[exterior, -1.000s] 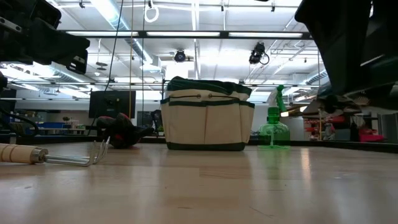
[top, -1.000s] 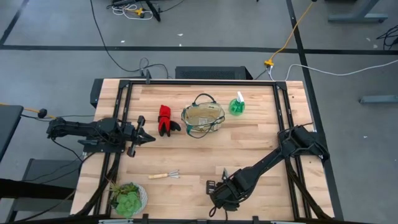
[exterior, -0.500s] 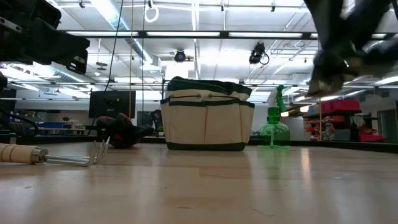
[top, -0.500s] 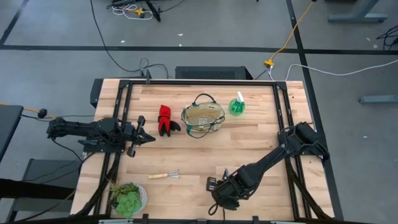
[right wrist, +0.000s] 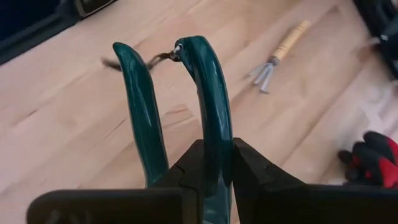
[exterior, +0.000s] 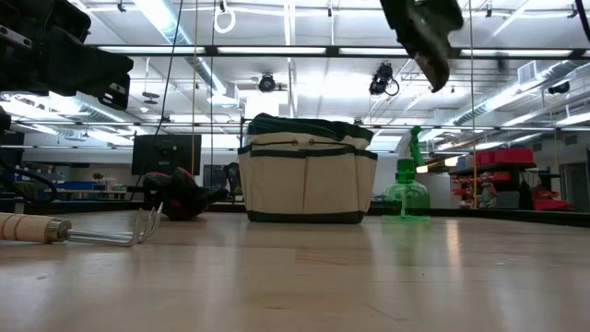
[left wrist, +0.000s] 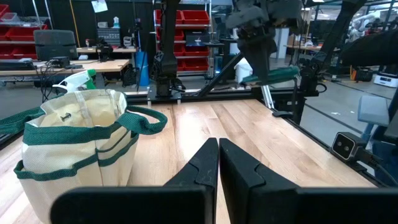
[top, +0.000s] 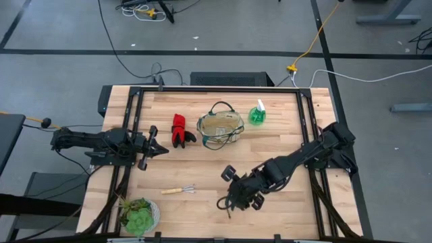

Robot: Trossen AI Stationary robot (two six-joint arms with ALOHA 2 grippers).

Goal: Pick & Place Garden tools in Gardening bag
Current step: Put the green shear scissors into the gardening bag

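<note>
My right gripper (top: 231, 196) is shut on the green-handled pruning shears (right wrist: 186, 106) above the table's near middle; it also shows high up in the low view (exterior: 426, 32). The tan gardening bag (top: 220, 128) stands on its base at the far middle. The green spray bottle (top: 257, 115) stands to its right and the red-and-black gloves (top: 179, 130) lie to its left. The wooden-handled rake (top: 181, 190) lies flat near the front left. My left gripper (top: 160, 150) is shut and empty at the left, left of the gloves. My right gripper pinches one green handle (right wrist: 212, 140) of the shears between its two fingers (right wrist: 254, 177). The other handle (right wrist: 140, 106) stands free beside the fingers. Both handles reach forward past the fingertips. The shears are lifted clear of the table, and the gripper hides the blades.
A green succulent in a pale pot (top: 138, 214) stands at the front left corner. Black frame rails (top: 131, 121) run along the table's left, right and far sides. Bare wood lies between the bag and my right gripper.
My right gripper has risen with the shears and gone toward the table's far edge and a little left. The shears are now carried clear above the table. My left arm has kept still.
</note>
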